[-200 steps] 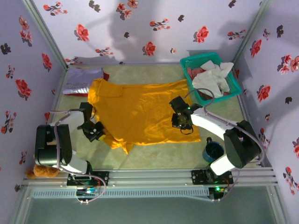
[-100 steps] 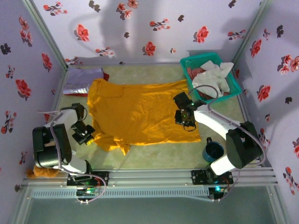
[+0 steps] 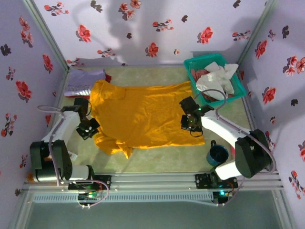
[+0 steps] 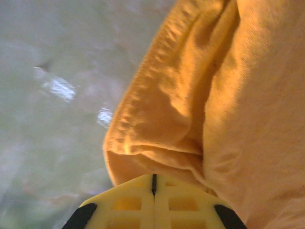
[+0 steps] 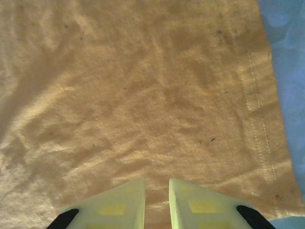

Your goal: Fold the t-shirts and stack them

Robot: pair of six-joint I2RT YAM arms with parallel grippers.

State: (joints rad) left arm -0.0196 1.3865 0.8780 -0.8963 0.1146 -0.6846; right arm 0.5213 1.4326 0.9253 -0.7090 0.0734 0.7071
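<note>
Left gripper, jaws closed tight, hovers empty over the 9 o'clock edge of the orange-yellow t-shirt, which is spread mid-table. Right gripper, jaws barely apart and empty, hovers near its 3 o'clock hem. Likely still flattening; folding next needs firm edge grips.

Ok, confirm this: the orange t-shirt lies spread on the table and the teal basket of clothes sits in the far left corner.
Wrong corner. The top external view shows the teal basket of clothes in the far right corner; the orange t-shirt does lie spread on the table.
</note>
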